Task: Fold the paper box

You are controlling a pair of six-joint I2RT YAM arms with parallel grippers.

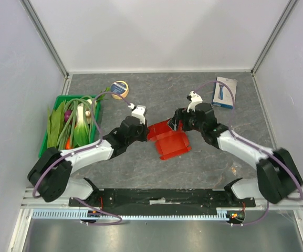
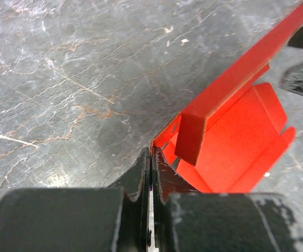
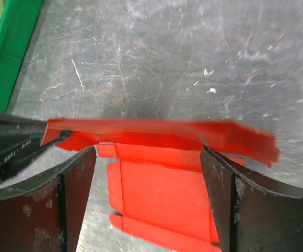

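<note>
Findings at the work point:

1. Task item: one glossy red thin-cardboard paper box (image 1: 169, 140), part folded, lies on the dark grey stone-patterned tabletop (image 1: 140, 173) between the two tools. One long flap is raised.

2. Left gripper (image 2: 151, 157): clenched, its fingers pressed together on the edge of the paper box at the flap's left end. The box spreads away forward and to the right of this tool.

3. Right gripper (image 3: 148, 157): fingers wide apart, holding nothing. The box lies directly ahead of and beneath it. The wrist view does not settle whether either finger touches the cardboard.

4. Governing relation: the raised flap's long axis runs crosswise to the right tool, from one finger across to the other and past both. In my judgement, closing would press along the flap's length and not across its thickness, so the right tool must turn or shift before it can pinch or push. Both arms are at the box, and only the left grips it.

5. Count:
- one paper box
- two grippers
- one green plastic tray (image 1: 67, 97) of leafy vegetables
- one tan tape roll (image 1: 113, 89)
- one white-and-blue rectangular carton (image 1: 226, 92)

The last three lie well apart from both tools.
</note>
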